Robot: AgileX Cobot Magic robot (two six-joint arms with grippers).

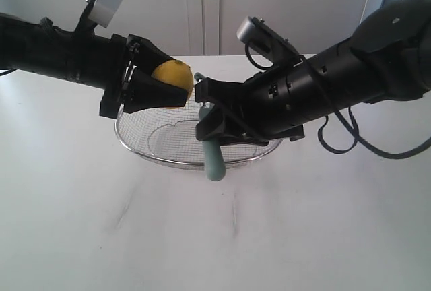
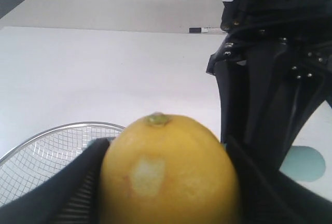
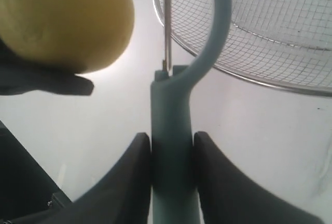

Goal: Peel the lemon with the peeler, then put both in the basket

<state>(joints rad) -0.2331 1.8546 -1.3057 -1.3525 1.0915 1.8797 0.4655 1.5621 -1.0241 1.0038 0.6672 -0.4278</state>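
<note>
My left gripper is shut on the yellow lemon, held in the air over the wire basket. A pale glint of light shows on the lemon, whose stem end points away from the wrist. My right gripper is shut on the teal peeler, handle hanging down in front of the basket rim. The peeler sits between both fingers, its curved head and blade reaching beside the lemon, close to the skin; I cannot tell if they touch.
The silver mesh basket stands on the white table, under and behind both grippers. The right arm fills one side of the left wrist view. A white wall stands behind the table.
</note>
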